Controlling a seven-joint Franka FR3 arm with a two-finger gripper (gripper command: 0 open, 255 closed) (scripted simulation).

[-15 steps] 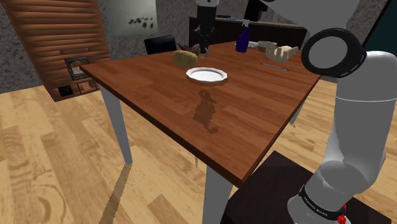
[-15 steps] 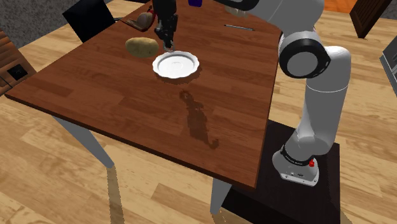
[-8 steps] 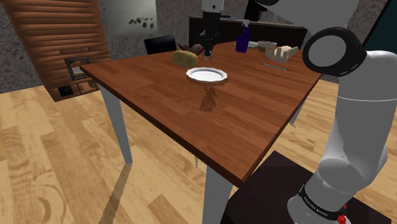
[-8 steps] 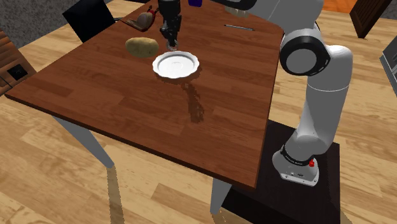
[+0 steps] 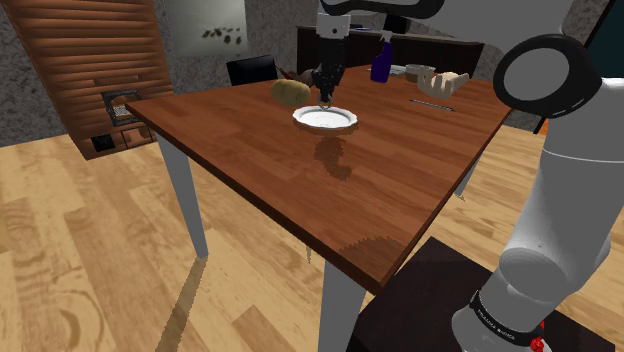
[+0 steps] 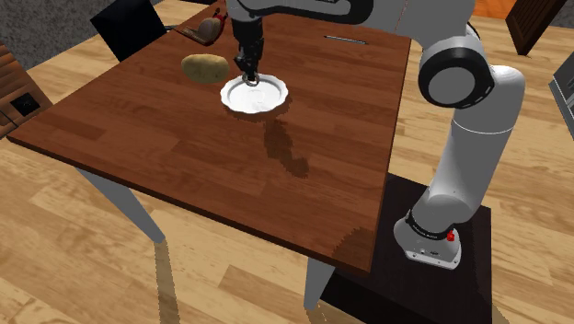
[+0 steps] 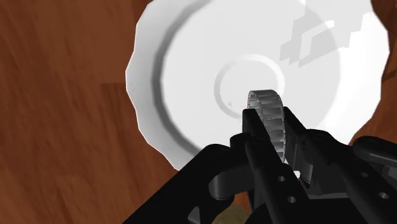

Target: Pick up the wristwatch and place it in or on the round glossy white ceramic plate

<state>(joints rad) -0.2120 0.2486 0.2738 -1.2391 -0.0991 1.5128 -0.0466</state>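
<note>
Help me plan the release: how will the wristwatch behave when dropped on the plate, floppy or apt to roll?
Probably light: the gripper holds the wristwatch by its thin ribbed band. The band stands curved between the fingers, so it is likely semi-stiff; landing on edge it might roll. The raised rim of the white plate should contain it.

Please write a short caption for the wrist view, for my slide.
The hand holds the grey wristwatch over the white plate on the brown table.

In the wrist view I see just a ribbed grey arc of the wristwatch (image 7: 266,103); the gripper (image 7: 272,122) covers the rest, and the plate (image 7: 184,70) runs off the picture's edge.
</note>
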